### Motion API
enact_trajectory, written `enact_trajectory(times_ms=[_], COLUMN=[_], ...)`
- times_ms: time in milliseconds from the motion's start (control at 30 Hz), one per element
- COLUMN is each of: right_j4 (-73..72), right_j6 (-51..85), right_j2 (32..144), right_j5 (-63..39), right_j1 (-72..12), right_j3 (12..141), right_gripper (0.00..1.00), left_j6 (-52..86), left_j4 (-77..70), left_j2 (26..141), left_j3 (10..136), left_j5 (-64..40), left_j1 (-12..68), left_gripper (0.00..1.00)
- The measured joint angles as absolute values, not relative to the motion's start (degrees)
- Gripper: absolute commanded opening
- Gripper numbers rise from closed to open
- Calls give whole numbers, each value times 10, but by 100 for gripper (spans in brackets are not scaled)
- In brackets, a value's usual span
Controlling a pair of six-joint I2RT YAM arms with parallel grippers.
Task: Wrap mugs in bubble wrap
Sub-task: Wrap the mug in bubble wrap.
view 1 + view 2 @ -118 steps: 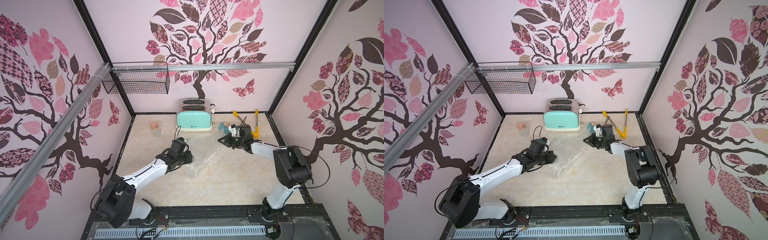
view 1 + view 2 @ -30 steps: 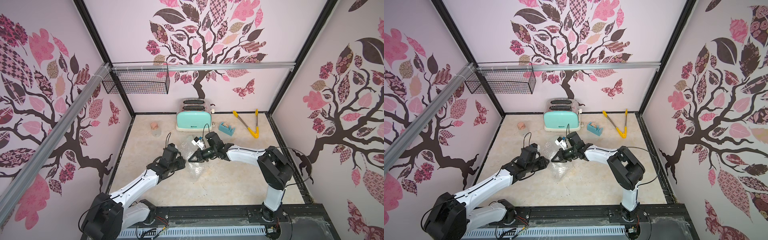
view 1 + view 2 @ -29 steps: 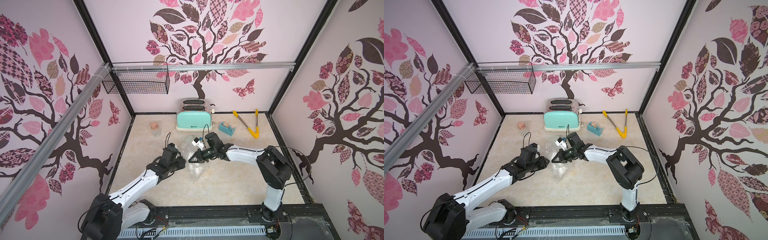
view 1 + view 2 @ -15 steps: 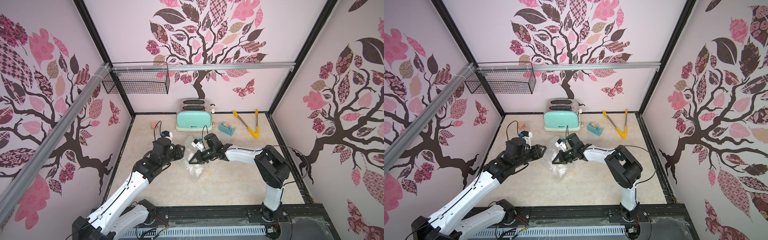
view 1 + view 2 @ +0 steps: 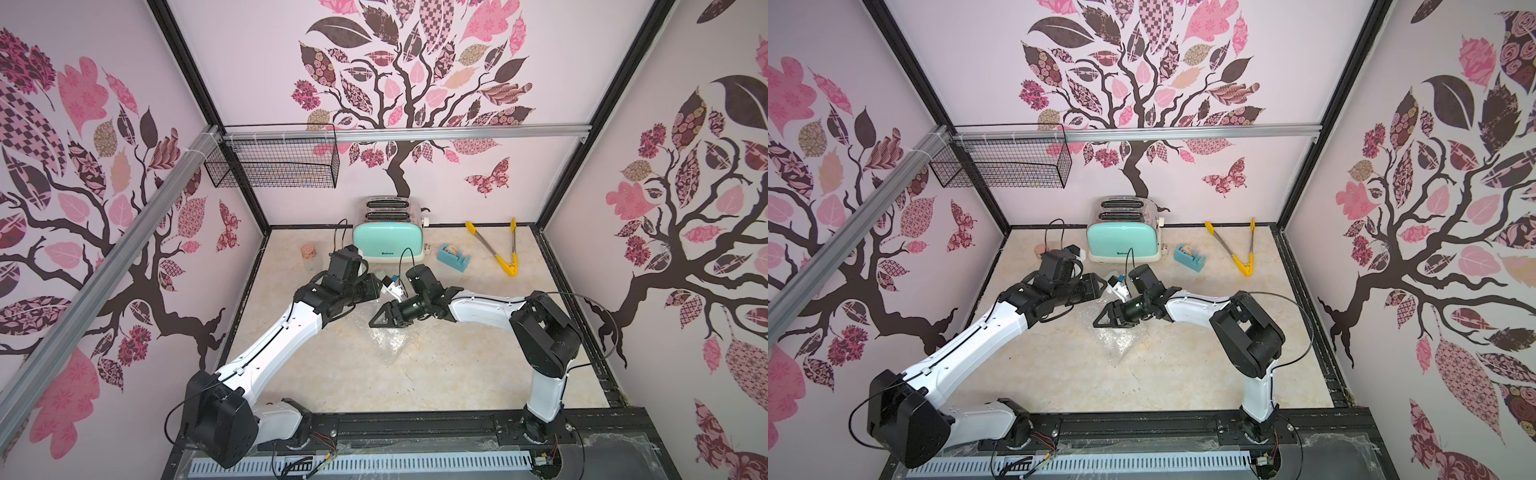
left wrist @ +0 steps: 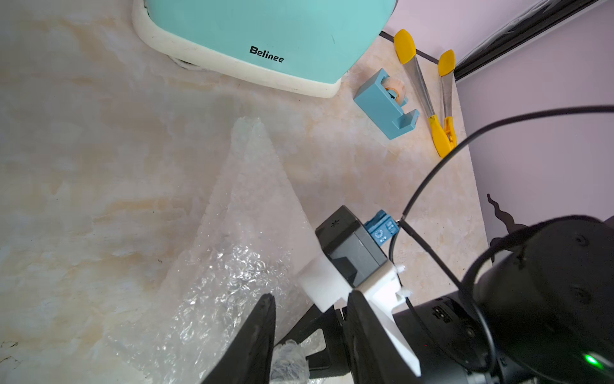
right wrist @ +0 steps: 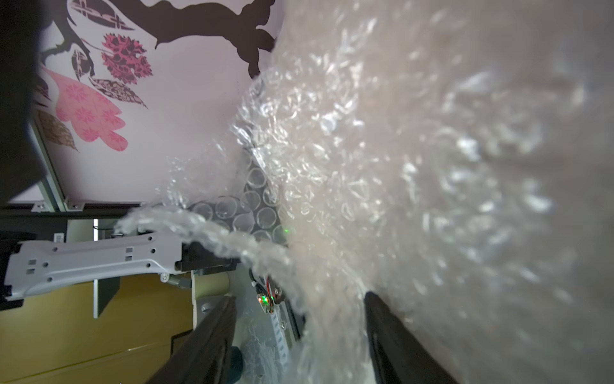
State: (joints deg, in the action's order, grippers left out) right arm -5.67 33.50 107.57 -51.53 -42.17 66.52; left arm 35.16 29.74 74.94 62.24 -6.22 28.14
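Our right gripper point(image 5: 380, 319) hangs low over the middle of the surface point(image 5: 436, 382) with its jaws apart, and in its wrist view the bubble wrap point(image 7: 398, 166) billows up between them, unclamped. Our left gripper point(image 5: 374, 287) faces it from just beside, jaws likewise apart, with a crumpled bit of wrap showing in the gap. The sheet lies on the surface beneath both grippers, in front of the mint toaster point(image 5: 388, 243) and well apart from the blue tape dispenser point(image 5: 453, 257) and yellow tongs point(image 5: 498, 249).
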Motion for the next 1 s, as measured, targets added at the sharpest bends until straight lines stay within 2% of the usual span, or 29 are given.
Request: enact_trajectory(times_ms=[100, 333, 500, 833, 1000], right_j4=[-66, -76, -82, -95, -107], right_j6=[336, 343, 343, 347, 352], right_j2=[1075, 1073, 1070, 1069, 1069], right_j5=[-521, -526, -525, -523, -523], right_j1=[-422, -423, -423, -423, -423], right_j3=[664, 662, 659, 654, 649], right_gripper=[78, 83, 85, 85, 84], left_j6=[343, 329, 341, 394, 406], left_j4=[301, 310, 320, 344, 362], left_j2=[756, 759, 736, 620, 584], left_j3=[621, 588, 519, 443, 454], left_j5=[-73, -88, -77, 3, -18], left_j1=[269, 254, 254, 250, 246], left_gripper=[39, 26, 25, 25, 26])
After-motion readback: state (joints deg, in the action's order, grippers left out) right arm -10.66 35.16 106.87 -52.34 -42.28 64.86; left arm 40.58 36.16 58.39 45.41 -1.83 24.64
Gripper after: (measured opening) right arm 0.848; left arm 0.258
